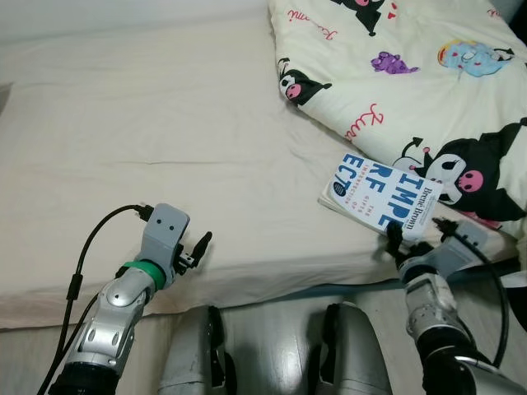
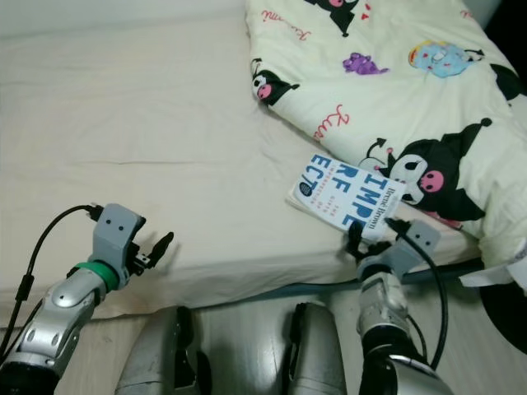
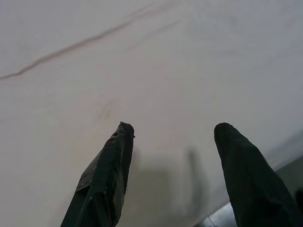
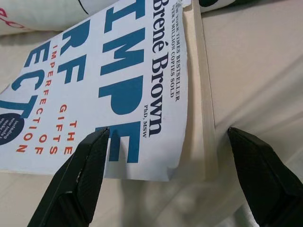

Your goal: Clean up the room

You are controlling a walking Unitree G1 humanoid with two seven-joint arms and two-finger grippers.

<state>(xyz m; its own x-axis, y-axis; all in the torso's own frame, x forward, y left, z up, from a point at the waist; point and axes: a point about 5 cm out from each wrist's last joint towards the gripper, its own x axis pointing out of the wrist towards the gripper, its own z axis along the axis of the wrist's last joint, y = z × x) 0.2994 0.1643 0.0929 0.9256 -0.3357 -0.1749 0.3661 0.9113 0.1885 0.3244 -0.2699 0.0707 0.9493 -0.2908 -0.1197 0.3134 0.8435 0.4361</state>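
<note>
Paperback book (image 1: 380, 197) lies on the bed (image 1: 165, 140) near its right front edge, partly against the cartoon-print quilt (image 1: 428, 74). Right gripper (image 4: 165, 184) is spread wide around the book's near corner, holding nothing. Judged light and floppy, with a slick, torn cover; better to pinch the page block. Left gripper (image 1: 196, 249) is open and empty over bare sheet, with plenty of room to the left.

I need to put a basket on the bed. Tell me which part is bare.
The wide sheet between the left gripper and the cartoon-print duvet is bare. The robot's right side is crowded: the book lies against the duvet, right gripper at its corner.
</note>
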